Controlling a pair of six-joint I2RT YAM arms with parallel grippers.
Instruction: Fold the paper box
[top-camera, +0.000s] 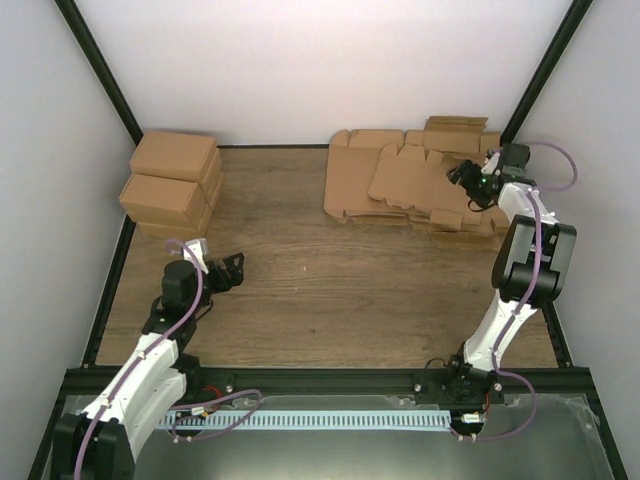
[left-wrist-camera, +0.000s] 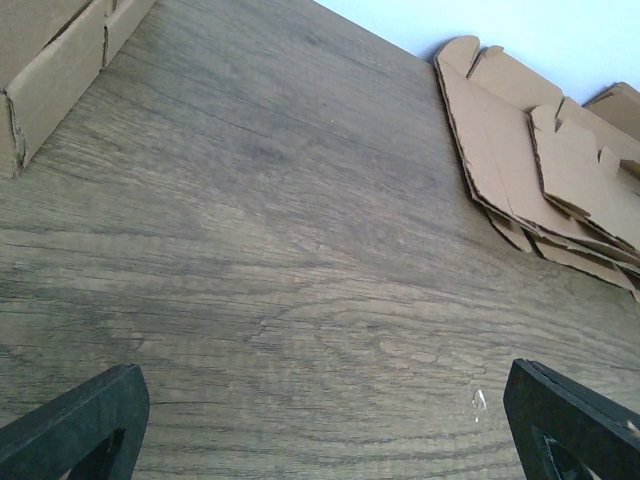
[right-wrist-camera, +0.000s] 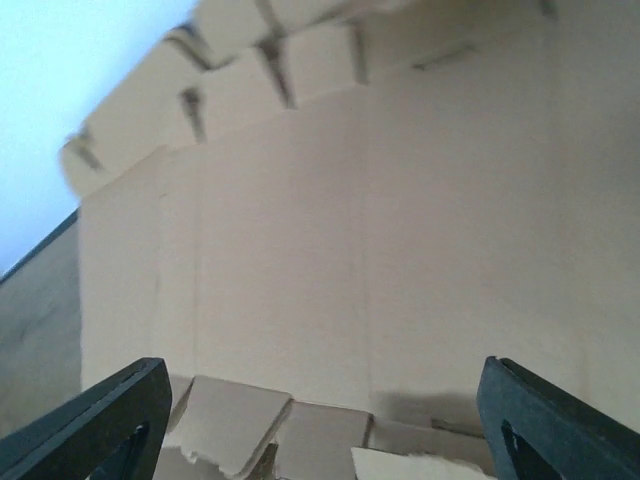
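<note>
Right wrist view: spread right pincer (right-wrist-camera: 322, 378) above the flat paper box (right-wrist-camera: 330, 230). Top view adds the left pincer (top-camera: 232, 268), also spread, above the tabletop (top-camera: 330, 290).

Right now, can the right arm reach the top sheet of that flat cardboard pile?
Probably yes: the right hand hovers open right over the top cardboard sheet, and nothing seems to lie between them.
</note>
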